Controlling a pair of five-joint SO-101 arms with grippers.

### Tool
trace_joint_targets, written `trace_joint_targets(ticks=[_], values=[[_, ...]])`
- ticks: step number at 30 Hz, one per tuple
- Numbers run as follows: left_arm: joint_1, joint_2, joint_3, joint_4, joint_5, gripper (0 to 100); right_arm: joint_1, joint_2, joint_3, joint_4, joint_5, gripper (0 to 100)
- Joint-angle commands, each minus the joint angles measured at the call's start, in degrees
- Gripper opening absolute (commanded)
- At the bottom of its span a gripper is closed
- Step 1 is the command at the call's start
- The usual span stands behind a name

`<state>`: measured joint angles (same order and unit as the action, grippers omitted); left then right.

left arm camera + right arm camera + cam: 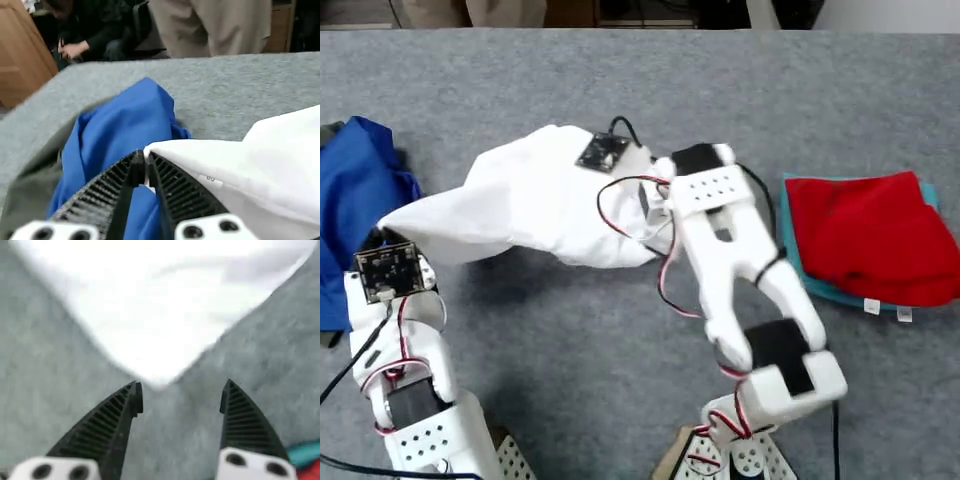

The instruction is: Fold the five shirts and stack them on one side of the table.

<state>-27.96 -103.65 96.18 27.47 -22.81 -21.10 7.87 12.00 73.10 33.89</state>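
The left gripper [146, 169] pinches one corner of the white shirt [540, 200], its jaws closed tight on the fabric so that the cloth shows only as a thin strip between the ribbed black fingers [172, 192]. In the high view the white shirt lies across the middle of the grey table [570, 350], its left end drawn out to a point at the left arm [405, 370]. Its broader right end sits under the wrist of the right arm [730, 260]. The right gripper [183, 386] hangs just over the tabletop with its jaws spread wide and nothing between them. A loose corner of the white shirt lies just beyond its fingertips. A crumpled blue shirt [358, 195] lies at the left edge of the table, just beside the held corner and behind it in the left wrist view. A dark grey-green cloth [25, 200] shows beneath the blue shirt. On the right side of the table, well apart from the white shirt, a folded red shirt [870, 235] rests on a folded teal shirt [820, 285], whose edges show around the red one.
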Motion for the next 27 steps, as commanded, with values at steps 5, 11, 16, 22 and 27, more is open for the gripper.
trace_joint_targets(ticks=[5, 11, 16, 22, 27], values=[[-0.97, -0.22, 0.70, 5.54, 14.24, 2, -4.97, 18.77, -16.92, -1.85, -8.44, 24.6], [-0.97, -0.22, 0.70, 10.99, 19.16, 2, -3.82, 33.36, -41.98, 9.67, -10.55, 1.2], [-0.97, -0.13, 0.70, 11.52, 19.16, 2, -1.45, 43.03, -65.54, 15.74, -10.64, 2.7], [-0.97, -0.13, 0.70, 11.52, 19.25, 2, -1.54, 54.46, -91.21, 16.00, -10.64, 3.0], [-0.97, -0.13, 0.70, 11.60, 19.25, 2, -2.59, 61.05, -106.77, 20.04, -10.37, 10.4]])
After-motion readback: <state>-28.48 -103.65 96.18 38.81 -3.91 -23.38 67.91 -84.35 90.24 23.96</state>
